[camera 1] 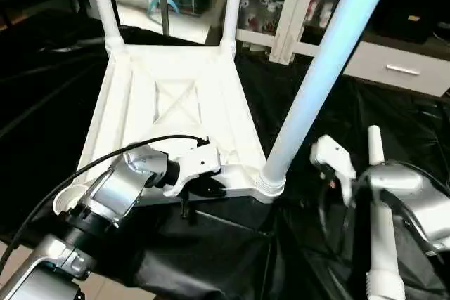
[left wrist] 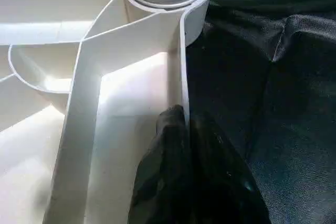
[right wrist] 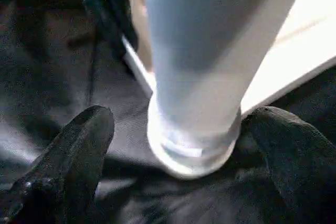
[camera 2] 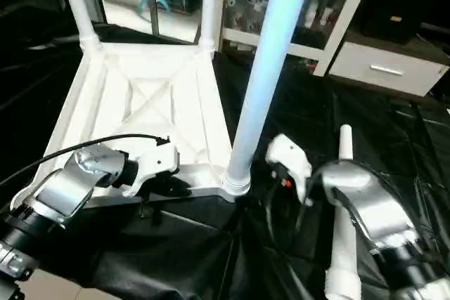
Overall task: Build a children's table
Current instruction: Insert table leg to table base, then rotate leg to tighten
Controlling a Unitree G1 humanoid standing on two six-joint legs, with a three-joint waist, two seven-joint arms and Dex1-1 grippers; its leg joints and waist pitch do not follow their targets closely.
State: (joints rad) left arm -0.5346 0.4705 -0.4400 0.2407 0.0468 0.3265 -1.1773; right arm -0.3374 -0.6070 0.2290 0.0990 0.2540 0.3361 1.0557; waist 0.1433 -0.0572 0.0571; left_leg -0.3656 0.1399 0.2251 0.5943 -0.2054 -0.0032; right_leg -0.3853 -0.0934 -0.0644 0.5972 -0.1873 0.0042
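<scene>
Lying nearest the camera: one loose white leg, tapered, being left flat on the black-covered bench below the right forearm, its wide ribbed end pointing toward the robot.

Principal item: children's table, being assembled upside down on the bench. The white square top is being shown with its ribbed underside up. Three legs are being carried upright in corner sockets: two at the far corners, one at the near right corner. The near left socket is being left empty, so one leg is judged outstanding.

Handling, as judged: the plastic is being taken as light, stiff and smooth, hence slippery along the tapered tubes; a hold near a leg's thick ribbed end is being preferred, where the ridges offer purchase. The top is best being steadied by its thin rim wall, which may flex if pinched hard. A standing leg is likely being held only by friction and could tip if knocked.

Left gripper: jaws are being kept clenched on the near rim wall of the top, beside the seated corner leg.

Right gripper: jaws are being held wide and released, one finger to each side of the base of the near right leg, nothing being grasped.
</scene>
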